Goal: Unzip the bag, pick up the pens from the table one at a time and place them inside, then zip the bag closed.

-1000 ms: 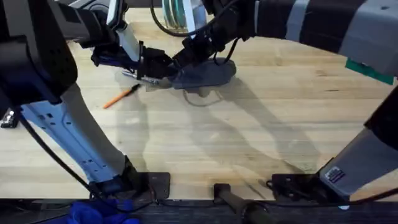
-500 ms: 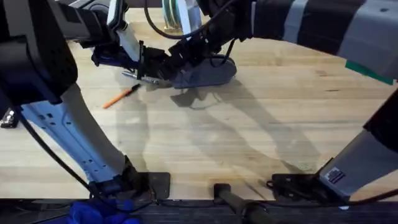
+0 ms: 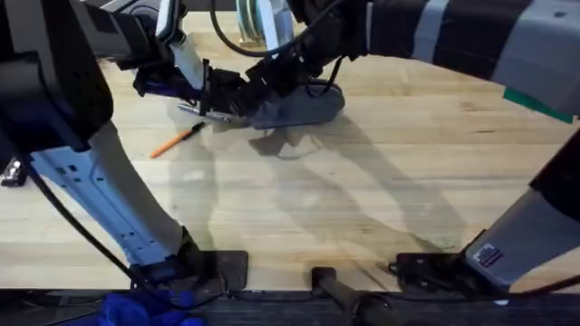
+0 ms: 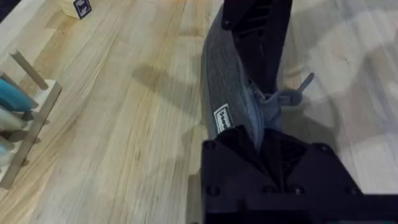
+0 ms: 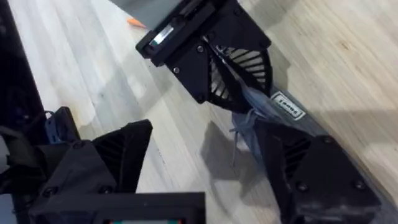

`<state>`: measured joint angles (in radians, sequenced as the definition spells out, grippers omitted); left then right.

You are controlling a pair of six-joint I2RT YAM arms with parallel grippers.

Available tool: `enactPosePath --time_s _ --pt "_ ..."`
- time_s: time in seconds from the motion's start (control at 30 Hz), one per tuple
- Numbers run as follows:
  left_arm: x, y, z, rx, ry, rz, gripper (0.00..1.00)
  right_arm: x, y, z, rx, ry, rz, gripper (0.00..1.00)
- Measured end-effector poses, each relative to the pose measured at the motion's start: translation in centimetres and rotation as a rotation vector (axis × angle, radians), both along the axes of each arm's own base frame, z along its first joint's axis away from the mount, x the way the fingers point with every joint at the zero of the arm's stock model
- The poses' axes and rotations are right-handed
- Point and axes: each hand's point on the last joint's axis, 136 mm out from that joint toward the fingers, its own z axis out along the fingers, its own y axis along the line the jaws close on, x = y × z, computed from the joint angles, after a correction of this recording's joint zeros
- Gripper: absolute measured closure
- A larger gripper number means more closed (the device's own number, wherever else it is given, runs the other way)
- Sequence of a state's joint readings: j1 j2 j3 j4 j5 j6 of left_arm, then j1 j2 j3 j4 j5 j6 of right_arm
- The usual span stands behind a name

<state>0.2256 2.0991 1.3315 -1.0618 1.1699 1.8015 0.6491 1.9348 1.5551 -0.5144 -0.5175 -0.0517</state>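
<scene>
The blue-grey pencil pouch (image 3: 299, 106) lies at about twelve o'clock on my overhead view, far across the wooden worktop (image 3: 381, 199). My left end effector (image 3: 237, 101) is pinching the pouch's end at its nine o'clock side, which I judge is to anchor the fabric. My right end effector (image 3: 276, 80) sits on the pouch's top near that same end; its wrist view shows one finger (image 5: 305, 168) beside the grey pull cord (image 5: 239, 134), but it is open and does not have the cord clamped. The orange pen (image 3: 177, 140) waits on the worktop toward eight o'clock from the pouch. How far the zip is open is hidden under both end effectors.
</scene>
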Motion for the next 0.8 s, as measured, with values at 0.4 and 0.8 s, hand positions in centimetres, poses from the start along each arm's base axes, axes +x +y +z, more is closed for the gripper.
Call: enactPosePath --time_s 0.4,0.8 --pt "0.1 0.1 -0.2 0.017 -0.008 -0.003 0.008 -0.1 -0.1 -0.1 -0.006 0.008 -0.001 0.006" --pt "0.3 0.2 0.1 0.014 0.021 0.008 0.007 0.1 -2.5 0.6 -0.119 0.016 -0.062 0.006"
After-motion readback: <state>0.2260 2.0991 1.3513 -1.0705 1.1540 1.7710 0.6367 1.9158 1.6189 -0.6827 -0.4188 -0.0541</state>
